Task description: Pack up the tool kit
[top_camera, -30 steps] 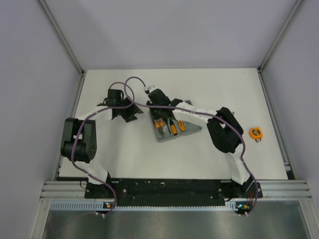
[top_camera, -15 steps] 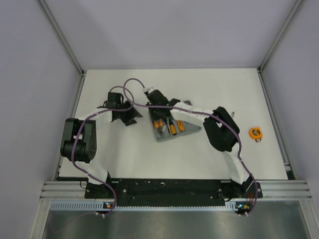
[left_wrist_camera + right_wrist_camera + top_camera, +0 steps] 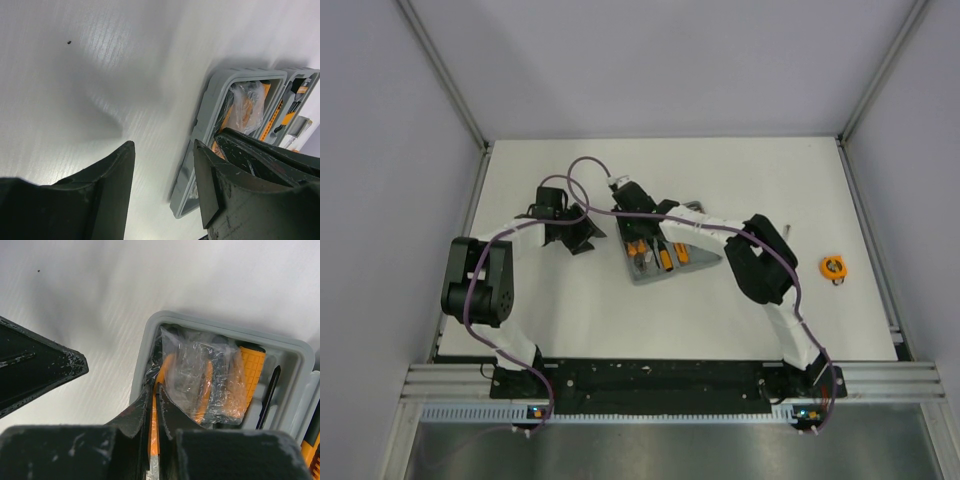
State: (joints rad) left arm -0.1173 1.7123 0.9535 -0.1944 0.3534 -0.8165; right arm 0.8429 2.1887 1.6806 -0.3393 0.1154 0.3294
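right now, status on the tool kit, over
Left gripper open beside the case. Right gripper shut on bagged orange tool inside it. Tape measure loose on table. No obstruction seen.

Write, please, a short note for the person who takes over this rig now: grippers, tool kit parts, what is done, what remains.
Left gripper: open and empty, over bare table beside the case.
Right gripper: closed to a slit on the orange handle of the plastic-wrapped tool, at the case's end compartment.
Done: the case lies open, with orange-and-black screwdrivers inside.
Left: seat the wrapped tool, fetch the tape measure lying on the table right of the case, then close the case.
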